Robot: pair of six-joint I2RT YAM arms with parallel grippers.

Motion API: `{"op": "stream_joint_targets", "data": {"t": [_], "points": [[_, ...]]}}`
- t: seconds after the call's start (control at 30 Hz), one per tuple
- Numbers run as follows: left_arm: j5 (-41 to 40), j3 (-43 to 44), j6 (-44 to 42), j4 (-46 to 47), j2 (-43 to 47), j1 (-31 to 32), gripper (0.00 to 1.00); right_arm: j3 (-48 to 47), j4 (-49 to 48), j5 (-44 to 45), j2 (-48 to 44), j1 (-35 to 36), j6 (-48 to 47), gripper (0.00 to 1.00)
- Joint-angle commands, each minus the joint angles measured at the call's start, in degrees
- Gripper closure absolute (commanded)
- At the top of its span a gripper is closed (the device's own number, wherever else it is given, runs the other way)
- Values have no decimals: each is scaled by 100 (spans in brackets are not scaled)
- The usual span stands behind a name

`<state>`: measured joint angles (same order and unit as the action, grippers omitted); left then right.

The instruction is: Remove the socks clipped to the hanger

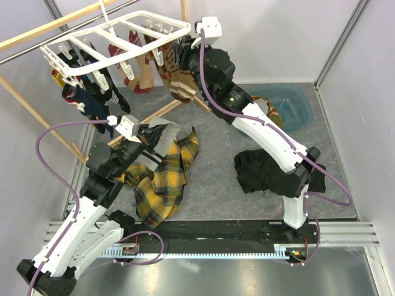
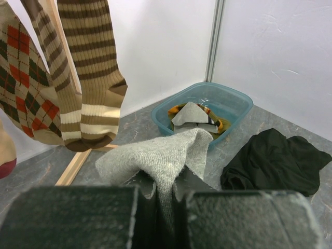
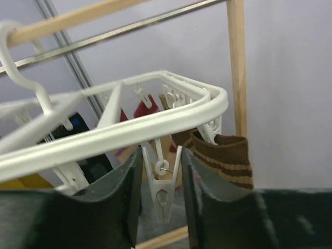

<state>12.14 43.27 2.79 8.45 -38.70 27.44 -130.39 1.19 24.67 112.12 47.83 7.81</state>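
Observation:
The white grid hanger [image 1: 117,37] hangs from the rail at the back left, with several socks [image 1: 92,98] clipped under it. My right gripper [image 1: 184,52] is at its right end. In the right wrist view the open jaws [image 3: 161,155] straddle an empty white clip [image 3: 162,181] under the hanger frame [image 3: 129,129]. A brown striped sock cuff [image 3: 228,158] is clipped just beside it. My left gripper [image 1: 153,134] is high over the table, shut on a grey sock [image 2: 161,155]. Brown striped socks [image 2: 88,78] and an argyle sock [image 2: 26,88] hang in front of it.
A yellow plaid cloth [image 1: 163,176] lies under the left arm. A black garment [image 1: 265,172] lies by the right arm's base. A blue basin [image 1: 290,108] at the back right holds socks [image 2: 194,116]. The wooden rack [image 1: 37,31] and its slanted legs [image 1: 154,114] stand behind.

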Motion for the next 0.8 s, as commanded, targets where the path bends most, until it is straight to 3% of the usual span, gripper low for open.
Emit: {"op": "stream_joint_targets", "data": {"t": [0.0, 0.13, 0.3, 0.4, 0.43, 0.57, 0.77], "points": [[-10, -20, 11, 87, 90, 7, 98, 907, -407, -364, -944, 7, 27, 51], [51, -20, 20, 96, 82, 7, 98, 2784, -1014, -752, -2155, 7, -252, 33], [236, -20, 38, 87, 73, 16, 98, 4704, -1691, -1524, -3475, 7, -719, 27], [464, -20, 47, 87, 82, 33, 98, 5768, -1693, -2560, -4231, 15, -1220, 27], [552, -3, 55, 87, 82, 42, 98, 6170, -1631, -3285, -4520, 7, -1360, 27], [1122, 59, 134, 87, 55, 51, 98, 6964, -1508, -4397, -4988, 16, -1590, 26], [1554, 112, 249, 113, -76, 51, 98, 7519, -2166, -4822, -4928, 42, -1397, 26]]}}
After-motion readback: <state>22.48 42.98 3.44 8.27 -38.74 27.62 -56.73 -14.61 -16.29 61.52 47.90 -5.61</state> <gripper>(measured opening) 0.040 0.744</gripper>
